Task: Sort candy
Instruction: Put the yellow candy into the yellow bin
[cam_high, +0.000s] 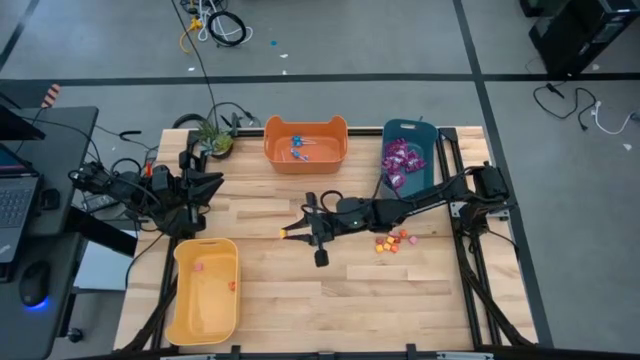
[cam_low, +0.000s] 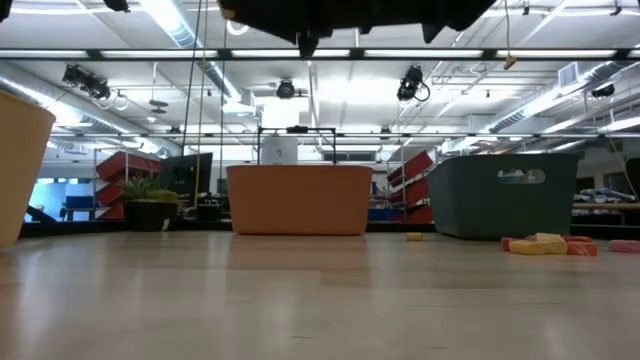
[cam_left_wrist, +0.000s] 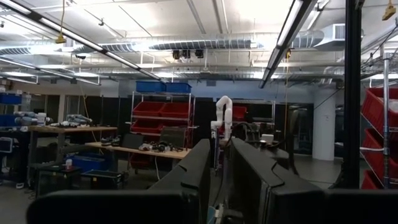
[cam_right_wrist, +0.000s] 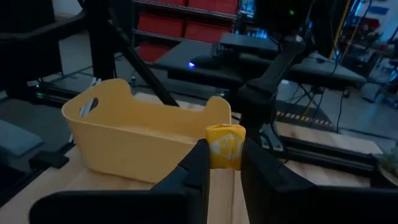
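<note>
While bare wood lies open all around it, the right gripper (cam_high: 285, 232) hangs mid-table, clamped on one yellow candy (cam_right_wrist: 225, 147) pinched between its fingertips. Ahead of it stands the yellow bin (cam_high: 182, 300) (two small pieces inside); behind it lies a cluster of orange and red pieces (cam_high: 392, 241). The orange bin (cam_high: 305, 152) holds blue lollipops, the teal bin (cam_high: 428, 135) purple packets. The left gripper (cam_left_wrist: 214, 163) waits at the table's edge, fingers slightly apart.
</note>
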